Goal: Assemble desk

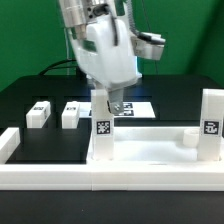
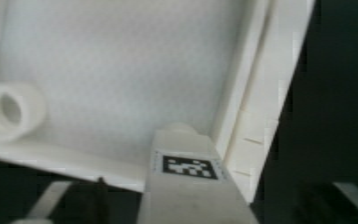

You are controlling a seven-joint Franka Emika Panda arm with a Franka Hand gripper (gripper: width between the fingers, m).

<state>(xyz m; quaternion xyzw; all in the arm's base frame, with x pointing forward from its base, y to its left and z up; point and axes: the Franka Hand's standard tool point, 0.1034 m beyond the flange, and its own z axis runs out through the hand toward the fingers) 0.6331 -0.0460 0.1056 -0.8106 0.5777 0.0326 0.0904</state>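
Note:
The desk's white tabletop panel (image 1: 150, 150) lies with its rim up at the front of the black table. One white leg (image 1: 102, 128) stands upright in its corner on the exterior view's left, and a second leg (image 1: 211, 122) stands at the right corner. My gripper (image 1: 108, 100) hangs over the left leg's top and is open, one finger on each side. In the wrist view the tagged leg (image 2: 202, 170) runs between the fingers (image 2: 51, 203) with dark gaps on both sides. The panel (image 2: 123, 60) beyond it shows a round socket (image 2: 2, 110).
Two more loose white legs (image 1: 38, 114) (image 1: 70, 114) lie on the black table at the exterior view's left. The marker board (image 1: 140, 108) lies flat behind the gripper. A low white border wall (image 1: 110, 182) runs along the front and turns up at the left.

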